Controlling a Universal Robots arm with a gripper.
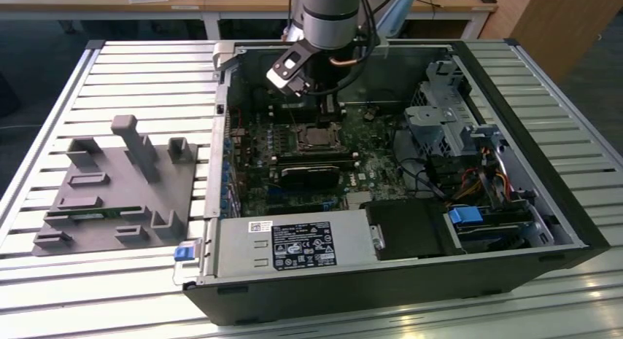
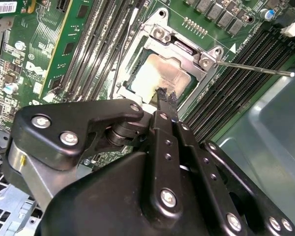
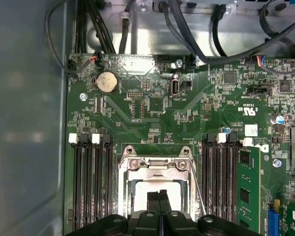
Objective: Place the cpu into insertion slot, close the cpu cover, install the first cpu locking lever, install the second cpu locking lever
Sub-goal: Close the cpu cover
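The gripper [image 3: 160,195], fingers pinched together empty, hangs over the cpu [image 2: 155,73] seated in the insertion slot [image 2: 136,61] under the cpu cover [image 3: 155,171]. A locking lever [image 2: 250,67] juts loose beside that slot, so the cover may spring up.

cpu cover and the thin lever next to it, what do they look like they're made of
The square silvery-grey cpu cover frame looks like stamped sheet metal, probably steel: bright glints, bent edges and screw heads holding it. The thin straight lever rod seems to be bare metal wire, uniformly grey with a shiny tip.
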